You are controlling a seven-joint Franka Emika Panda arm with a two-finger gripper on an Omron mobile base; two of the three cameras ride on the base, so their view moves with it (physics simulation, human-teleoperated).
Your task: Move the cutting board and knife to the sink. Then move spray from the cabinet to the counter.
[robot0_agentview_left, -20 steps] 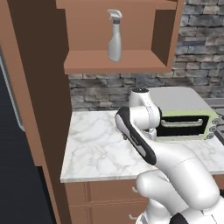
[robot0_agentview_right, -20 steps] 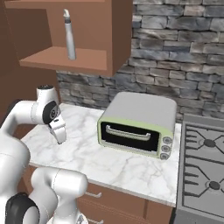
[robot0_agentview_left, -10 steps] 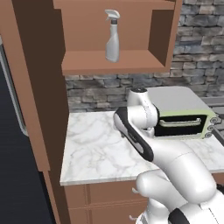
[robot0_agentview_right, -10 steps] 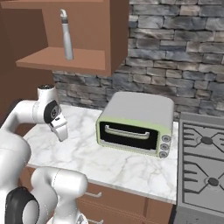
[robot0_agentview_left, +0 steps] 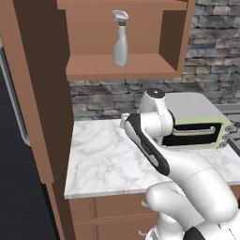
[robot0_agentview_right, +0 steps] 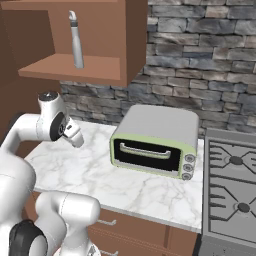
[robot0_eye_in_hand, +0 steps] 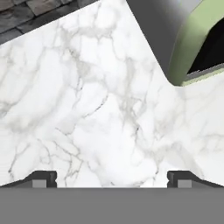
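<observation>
Gripper fingers (robot0_eye_in_hand: 43,178) sit far apart at the bottom of the hand view, one tip at each side, so the two-finger gripper (robot0_eye_in_hand: 111,179) is spread wide and holds nothing. Beyond it lies the white marble-patterned counter with grey veining (robot0_eye_in_hand: 87,109), with a corner of the grey and pale-green toaster oven (robot0_eye_in_hand: 183,39) at the upper right and a strip of dark stone wall (robot0_eye_in_hand: 26,17) at the upper left.

From the left base view, the small translucent grey-white spray bottle with a trigger head (robot0_agentview_left: 120,40) stands upright on the shelf of the open-fronted brown wooden wall cabinet (robot0_agentview_left: 140,70), well above the counter (robot0_agentview_left: 98,159). The white arm bends over the marble in front of the toaster oven (robot0_agentview_left: 197,126).

From the right base view, the spray bottle (robot0_agentview_right: 76,40) stands on the cabinet shelf (robot0_agentview_right: 75,70), high above the arm. The gripper (robot0_agentview_right: 75,136) hangs over the counter (robot0_agentview_right: 100,175), left of the toaster oven (robot0_agentview_right: 155,142). A grey gas stove top (robot0_agentview_right: 232,190) adjoins the counter on the right, under the stone wall (robot0_agentview_right: 200,60).
</observation>
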